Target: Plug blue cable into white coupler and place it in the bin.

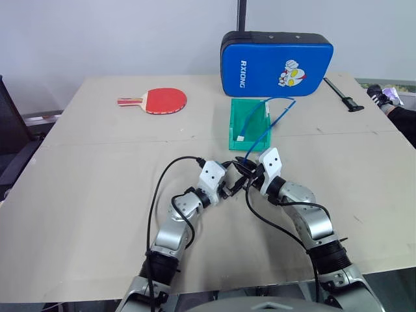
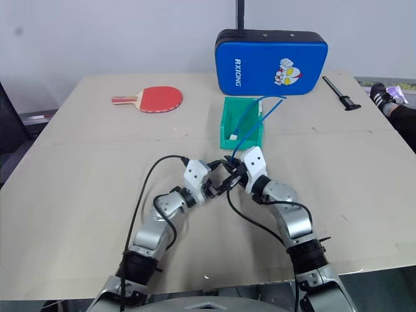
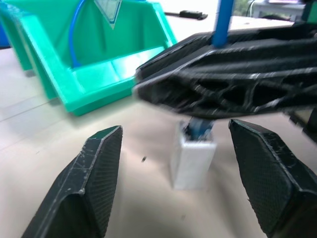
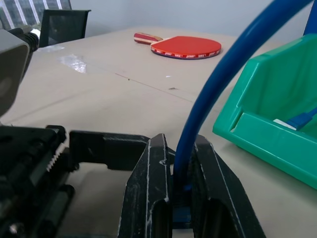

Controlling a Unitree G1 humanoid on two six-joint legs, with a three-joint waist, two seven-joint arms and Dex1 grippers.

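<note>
The blue cable rises from between the fingers of my right gripper, which is shut on it just above its plug end. From there it arcs up past the green bin. The white coupler sits on the cable's tip, directly under the right gripper's black fingers. My left gripper is open, one finger on each side of the coupler and neither touching it. Both grippers meet at the table's middle, in front of the bin. Whether the coupler rests on the table I cannot tell.
Inside the bin lies the other end of the blue cable, with a white block. A big blue padded case stands behind the bin. A red paddle lies at the back left and a black tool at the back right.
</note>
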